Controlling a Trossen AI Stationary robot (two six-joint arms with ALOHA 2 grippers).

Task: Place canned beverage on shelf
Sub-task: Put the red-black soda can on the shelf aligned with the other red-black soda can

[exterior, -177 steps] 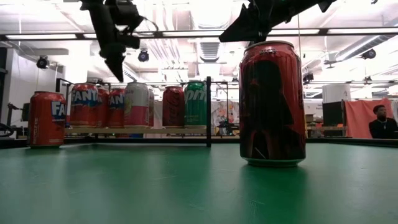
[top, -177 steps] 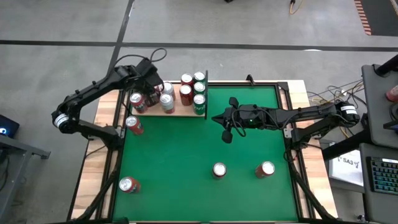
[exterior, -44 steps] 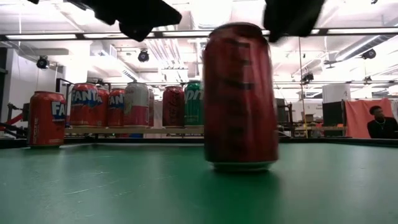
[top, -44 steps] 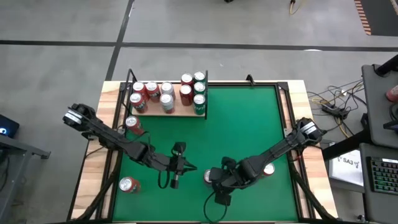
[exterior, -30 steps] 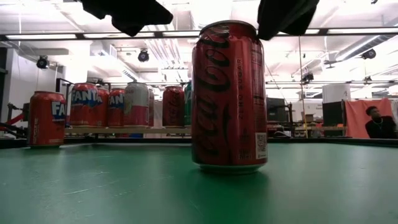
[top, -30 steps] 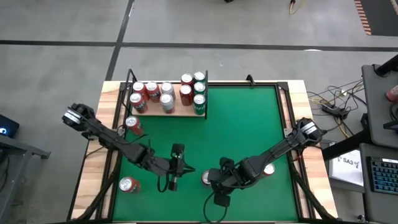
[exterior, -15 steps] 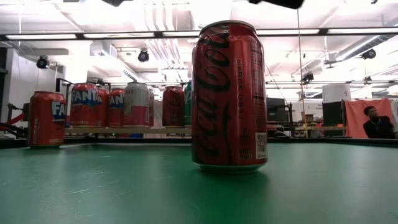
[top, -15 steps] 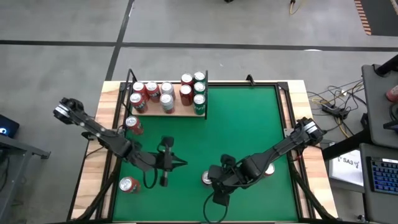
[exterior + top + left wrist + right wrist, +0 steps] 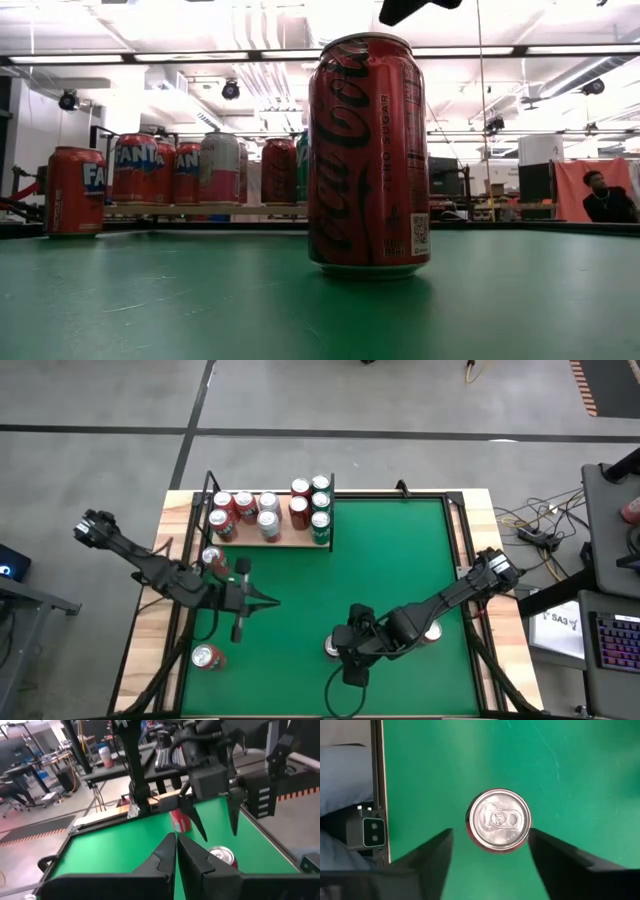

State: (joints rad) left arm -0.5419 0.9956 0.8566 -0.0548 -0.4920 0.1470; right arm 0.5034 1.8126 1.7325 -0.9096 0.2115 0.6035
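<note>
A red cola can [image 9: 368,155] stands upright on the green table near its front edge. From above its silver top [image 9: 499,819] shows. My right gripper [image 9: 492,857] hangs above it, open, one finger to each side of the can [image 9: 330,647], touching nothing. My left gripper [image 9: 272,601] is shut and empty above the table's left half; its closed fingers [image 9: 176,842] point toward the right arm. The shelf [image 9: 290,541], a pale wood panel with black rods, lies at the far left with several cans standing on it.
One red can [image 9: 205,656] stands near the front left corner. Another [image 9: 212,559] stands just in front of the shelf's left end. A third [image 9: 432,631] is partly under my right arm. Open green felt lies between the shelf and the cola can.
My left gripper has risen and moved away from the shelf toward the table's front edge, still shut. My right gripper has come down toward the cola can's top. The can stands a little to the left of where it stood.
</note>
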